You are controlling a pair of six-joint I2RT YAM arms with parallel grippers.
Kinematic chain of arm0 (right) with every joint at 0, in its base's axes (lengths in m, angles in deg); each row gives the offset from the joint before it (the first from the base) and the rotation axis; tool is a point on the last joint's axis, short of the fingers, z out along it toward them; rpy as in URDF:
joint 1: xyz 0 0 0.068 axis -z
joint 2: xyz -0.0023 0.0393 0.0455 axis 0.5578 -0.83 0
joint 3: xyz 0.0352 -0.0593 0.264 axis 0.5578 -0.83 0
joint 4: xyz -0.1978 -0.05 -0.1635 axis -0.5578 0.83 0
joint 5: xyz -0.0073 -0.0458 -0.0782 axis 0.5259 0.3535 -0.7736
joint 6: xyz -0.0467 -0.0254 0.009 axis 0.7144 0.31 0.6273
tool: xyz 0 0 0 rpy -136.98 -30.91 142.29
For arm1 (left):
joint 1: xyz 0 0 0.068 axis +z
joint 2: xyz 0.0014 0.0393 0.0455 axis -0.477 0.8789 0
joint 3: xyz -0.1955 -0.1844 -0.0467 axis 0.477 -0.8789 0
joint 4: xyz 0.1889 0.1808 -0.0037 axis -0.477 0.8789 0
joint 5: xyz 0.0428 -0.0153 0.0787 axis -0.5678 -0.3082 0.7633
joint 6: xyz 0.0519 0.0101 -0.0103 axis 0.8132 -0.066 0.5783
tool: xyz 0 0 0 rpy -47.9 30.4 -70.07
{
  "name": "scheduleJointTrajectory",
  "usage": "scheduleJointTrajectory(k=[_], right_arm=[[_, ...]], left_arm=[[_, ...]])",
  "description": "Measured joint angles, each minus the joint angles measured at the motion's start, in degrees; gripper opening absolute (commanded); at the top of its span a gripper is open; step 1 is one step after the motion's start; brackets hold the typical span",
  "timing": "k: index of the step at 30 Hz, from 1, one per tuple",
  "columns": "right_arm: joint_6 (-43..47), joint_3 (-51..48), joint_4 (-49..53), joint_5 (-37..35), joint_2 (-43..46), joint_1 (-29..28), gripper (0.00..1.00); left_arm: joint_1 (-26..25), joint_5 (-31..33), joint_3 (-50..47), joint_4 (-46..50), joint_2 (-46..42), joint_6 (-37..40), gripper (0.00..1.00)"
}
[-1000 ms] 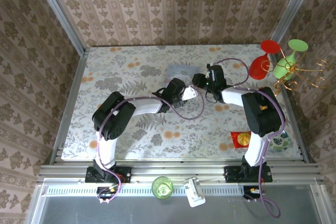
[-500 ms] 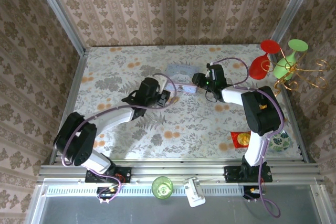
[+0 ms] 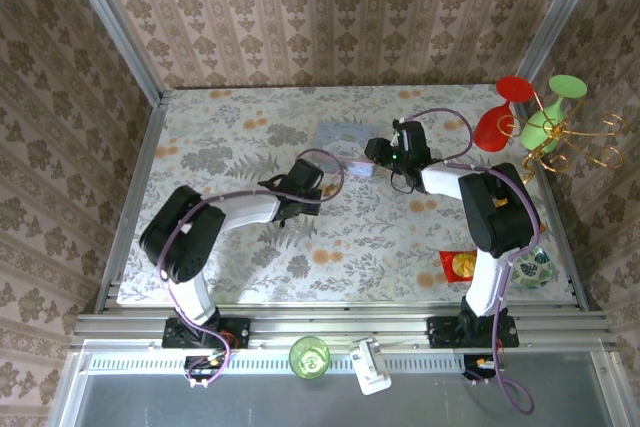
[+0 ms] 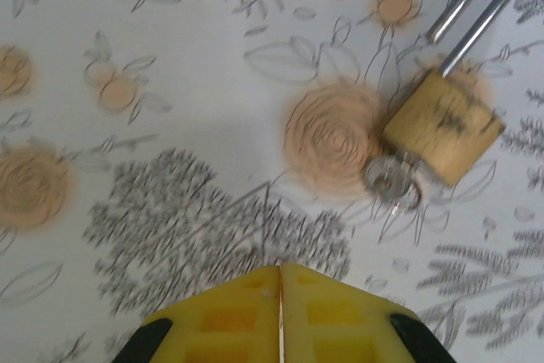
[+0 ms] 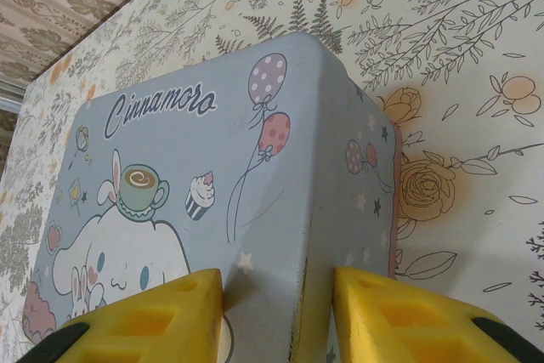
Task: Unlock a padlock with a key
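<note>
Padlock [image 4: 442, 125] lies flat on worktop [image 3: 400, 237], near its middle, shackle pointing at pale blue tin [image 5: 212, 167] | my left claw [image 4: 280, 278] pressed together, near padlock, apart | my right claw [image 5: 274, 282] spread astride tin's corner

Bright, even light is cast. The left wrist view is softly blurred, and a faint shadow is thrown across the floral white tabletop [image 4: 204, 138].
</note>
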Motion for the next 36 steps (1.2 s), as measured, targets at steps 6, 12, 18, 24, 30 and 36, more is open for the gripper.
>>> scheduleJointTrajectory(k=[6,12,18,24,30,36], right_arm=[[0.26,0.46,0.98,0.0,0.0,0.0,0.38],[0.44,0.61,1.27,0.02,0.0,0.0,0.37],[0.44,0.61,1.27,0.02,0.0,0.0,0.37],[0.46,0.61,1.18,0.02,0.0,0.15,0.37],[0.5,0.55,0.9,-0.17,0.0,0.59,0.36],[1.14,0.55,0.81,-0.26,-0.04,1.16,0.36]], left_arm=[[-0.35,-1.03,2.71,-1.38,4.17,-0.02,0.08],[-2.1,-0.9,5.07,-1.42,6.27,-0.26,0.07],[-2.1,-0.66,5.51,-2.71,7.04,-1.77,0.07],[-2.08,0.37,8.13,-2.43,9.07,-1.75,0.07],[-2.29,2.27,13.09,-1.88,12.59,-1.25,0.07],[-1.95,3.98,14.64,-3.98,14.34,-0.17,0.06]])
